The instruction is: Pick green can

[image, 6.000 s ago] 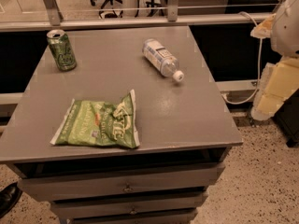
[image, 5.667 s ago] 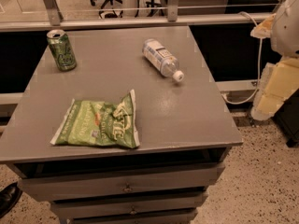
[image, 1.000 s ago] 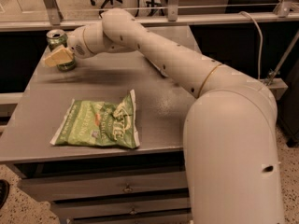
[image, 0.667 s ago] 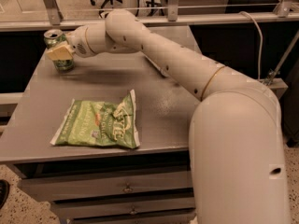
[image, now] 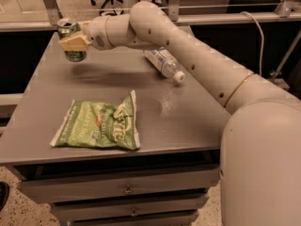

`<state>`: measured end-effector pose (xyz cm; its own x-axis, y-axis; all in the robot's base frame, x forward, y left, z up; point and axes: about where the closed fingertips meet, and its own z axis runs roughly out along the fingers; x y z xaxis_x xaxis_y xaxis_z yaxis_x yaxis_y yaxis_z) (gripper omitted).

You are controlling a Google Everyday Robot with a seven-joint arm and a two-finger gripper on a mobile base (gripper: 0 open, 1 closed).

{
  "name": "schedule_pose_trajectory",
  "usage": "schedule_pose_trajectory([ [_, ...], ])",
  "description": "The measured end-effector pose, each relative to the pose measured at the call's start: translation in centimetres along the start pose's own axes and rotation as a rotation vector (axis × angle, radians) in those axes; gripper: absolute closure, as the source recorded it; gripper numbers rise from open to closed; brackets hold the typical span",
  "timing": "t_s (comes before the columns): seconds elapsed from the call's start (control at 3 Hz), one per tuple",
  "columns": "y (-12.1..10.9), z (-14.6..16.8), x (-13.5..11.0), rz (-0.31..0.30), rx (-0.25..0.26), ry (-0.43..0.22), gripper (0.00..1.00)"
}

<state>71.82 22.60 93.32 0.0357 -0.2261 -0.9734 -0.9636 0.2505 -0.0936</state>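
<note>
The green can (image: 75, 56), with a silver top and pull tab, is at the far left of the grey table (image: 197, 121). My gripper (image: 70, 41) is shut on the can, one tan finger (image: 74, 43) across its front and the other hidden behind it. The can hangs a little above the tabletop, slightly tilted, with its shadow on the surface below. My white arm reaches to it from the right, across the back of the table.
A flat green chip bag (image: 99, 125) lies near the table's front left. A clear water bottle (image: 163, 63) lies on its side at mid-back, just under my arm. Drawers (image: 127, 189) are below the tabletop. A rail (image: 211, 19) runs behind the table.
The arm came in from the right and closed on the can. Since a second ago the can has risen off the table and shifted slightly right.
</note>
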Motion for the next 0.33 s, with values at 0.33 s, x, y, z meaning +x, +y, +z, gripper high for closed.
schedule_pose_trajectory([
  [0.33,-0.45,-1.13,0.21,-0.001,0.009,-0.001,1.00],
])
